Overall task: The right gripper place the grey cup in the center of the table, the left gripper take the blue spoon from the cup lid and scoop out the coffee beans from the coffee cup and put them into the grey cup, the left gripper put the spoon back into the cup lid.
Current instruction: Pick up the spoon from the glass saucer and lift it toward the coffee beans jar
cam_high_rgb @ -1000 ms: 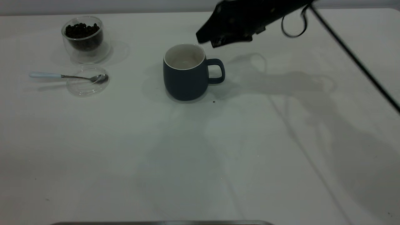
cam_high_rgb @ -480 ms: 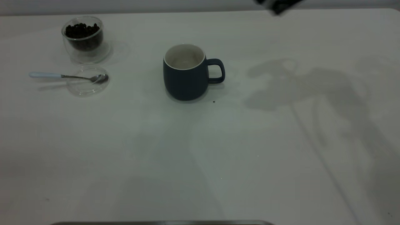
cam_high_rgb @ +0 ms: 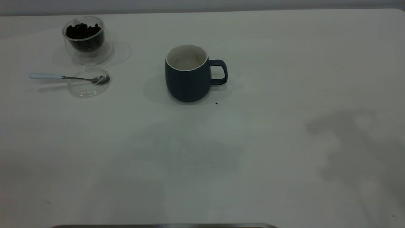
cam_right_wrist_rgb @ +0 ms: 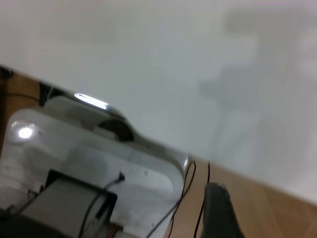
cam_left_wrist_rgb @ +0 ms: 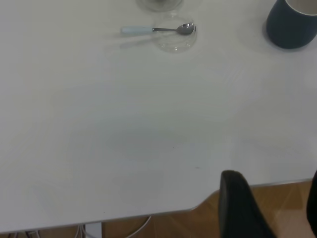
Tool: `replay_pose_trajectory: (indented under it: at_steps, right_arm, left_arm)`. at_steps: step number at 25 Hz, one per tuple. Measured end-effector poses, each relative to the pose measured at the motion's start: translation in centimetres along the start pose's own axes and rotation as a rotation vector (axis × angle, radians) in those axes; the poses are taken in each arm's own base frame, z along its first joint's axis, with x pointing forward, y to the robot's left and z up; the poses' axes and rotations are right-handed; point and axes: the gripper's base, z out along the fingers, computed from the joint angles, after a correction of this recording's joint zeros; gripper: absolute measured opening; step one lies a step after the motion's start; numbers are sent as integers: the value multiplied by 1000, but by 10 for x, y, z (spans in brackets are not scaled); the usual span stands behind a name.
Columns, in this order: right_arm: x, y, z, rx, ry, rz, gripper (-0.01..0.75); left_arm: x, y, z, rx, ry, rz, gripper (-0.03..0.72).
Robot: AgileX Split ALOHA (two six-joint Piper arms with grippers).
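The grey cup (cam_high_rgb: 189,76) stands upright and empty near the middle of the table (cam_high_rgb: 253,142), handle to the right. The coffee cup (cam_high_rgb: 84,39) with coffee beans (cam_high_rgb: 83,30) stands at the far left. In front of it lies the cup lid (cam_high_rgb: 86,87), with the blue spoon (cam_high_rgb: 68,77) resting across it, bowl on the lid. Neither gripper shows in the exterior view. My left gripper (cam_left_wrist_rgb: 275,208) is open and empty, off the table's near edge, with the spoon (cam_left_wrist_rgb: 158,29), lid (cam_left_wrist_rgb: 174,40) and grey cup (cam_left_wrist_rgb: 290,25) far off. My right gripper (cam_right_wrist_rgb: 270,218) is empty, one finger (cam_right_wrist_rgb: 218,213) showing.
The right wrist view shows the table's edge, a silver base plate (cam_right_wrist_rgb: 89,163) with cables and the wooden floor (cam_right_wrist_rgb: 277,208). A tiny dark speck (cam_high_rgb: 216,103) lies by the grey cup. An arm's shadow falls on the front right of the table.
The right arm has drawn back from above the grey cup, up and to the right, out of the exterior view. Its shadow slid to the front right. The cup stays put.
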Motion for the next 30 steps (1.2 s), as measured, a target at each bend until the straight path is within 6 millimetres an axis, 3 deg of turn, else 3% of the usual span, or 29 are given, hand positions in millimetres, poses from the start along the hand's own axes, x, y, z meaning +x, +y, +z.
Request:
replay_pose_trajectory:
  at_steps: [7,12,15,30]
  right_arm:
    - [100,3,11,84,-40,-6,453]
    - [151,3,26,127,-88,-26,453]
    - [169,6,24,140,-171,-34,453]
    - [223,17,-9,208,-604,-45,453]
  left_arm:
    - [0,0,0,0,0,0,405]
    - [0,0,0,0,0,0,405]
    - [0,0,0,0,0,0,405]
    - [0,0,0,0,0,-1,405]
